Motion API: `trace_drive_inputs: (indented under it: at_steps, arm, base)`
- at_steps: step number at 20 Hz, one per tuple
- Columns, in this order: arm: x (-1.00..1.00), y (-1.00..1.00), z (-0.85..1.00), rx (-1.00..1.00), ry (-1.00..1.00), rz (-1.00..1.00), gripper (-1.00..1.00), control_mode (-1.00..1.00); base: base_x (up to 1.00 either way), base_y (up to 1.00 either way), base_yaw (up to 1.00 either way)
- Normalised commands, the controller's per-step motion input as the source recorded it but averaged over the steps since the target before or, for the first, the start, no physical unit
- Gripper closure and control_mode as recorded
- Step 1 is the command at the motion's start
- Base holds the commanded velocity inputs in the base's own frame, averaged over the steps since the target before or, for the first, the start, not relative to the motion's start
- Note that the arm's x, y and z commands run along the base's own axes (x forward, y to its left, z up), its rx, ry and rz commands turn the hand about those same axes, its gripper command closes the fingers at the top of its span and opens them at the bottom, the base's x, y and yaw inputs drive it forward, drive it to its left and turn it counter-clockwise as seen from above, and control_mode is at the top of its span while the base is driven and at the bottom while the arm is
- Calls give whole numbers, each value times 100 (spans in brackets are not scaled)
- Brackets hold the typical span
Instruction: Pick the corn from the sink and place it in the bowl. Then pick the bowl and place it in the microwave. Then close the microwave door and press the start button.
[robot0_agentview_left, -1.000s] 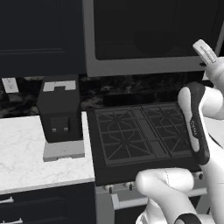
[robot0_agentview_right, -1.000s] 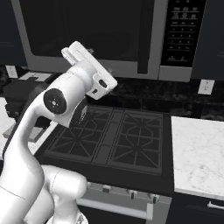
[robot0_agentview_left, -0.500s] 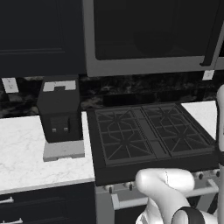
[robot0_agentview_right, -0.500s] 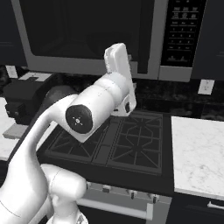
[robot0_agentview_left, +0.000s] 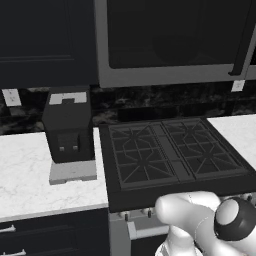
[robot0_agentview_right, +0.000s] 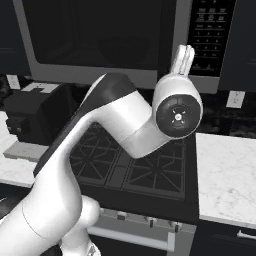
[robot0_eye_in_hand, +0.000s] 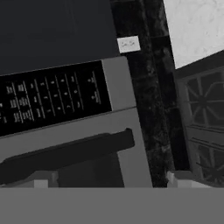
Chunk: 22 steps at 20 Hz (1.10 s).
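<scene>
- Microwave (robot0_agentview_right: 115, 40) is mounted above the black stove (robot0_agentview_right: 135, 165); its door (robot0_agentview_left: 170, 35) is shut, flush with the silver frame.
- Door handle (robot0_eye_in_hand: 65, 153) appears in the hand view as a dark bar, next to the dark control strip (robot0_eye_in_hand: 48, 100) with rows of pale button marks.
- Control strip (robot0_agentview_right: 212, 35) sits at the microwave's right side in the right base view.
- Arm rises in front of the stove, the wrist up close before the microwave's lower right corner; gripper (robot0_agentview_right: 183, 59) points upward at the gap between door and control strip.
- Pincer is spread wide with nothing between the fingers; fingertips (robot0_eye_in_hand: 41, 180) show pale at the bottom of the hand view.
- Black coffee machine (robot0_agentview_left: 67, 132) stands on the white marble counter (robot0_agentview_left: 30, 170) left of the stove.
- A second marble counter (robot0_agentview_right: 225, 175) lies right of the stove.
- White outlet plate (robot0_eye_in_hand: 128, 43) sits on the dark backsplash.
</scene>
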Motion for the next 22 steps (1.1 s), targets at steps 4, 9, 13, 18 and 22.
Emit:
trace_drive_inputs:
  at_steps: [4,9,13,18,22]
  arm:
    - [56,0,-53,24,0,39,-100,-100]
    - [58,-6,-47,14,0,37,-100,-100]
    - [55,-55,-8,16,0,5,-100,-100]
    - [64,-36,0,14,1,0,-100,-100]
    - [57,-18,0,13,3,0,-100,-100]
  base:
    - [0,0,0]
    - [0,0,0]
    - [0,0,0]
    - [0,0,0]
    - [0,0,0]
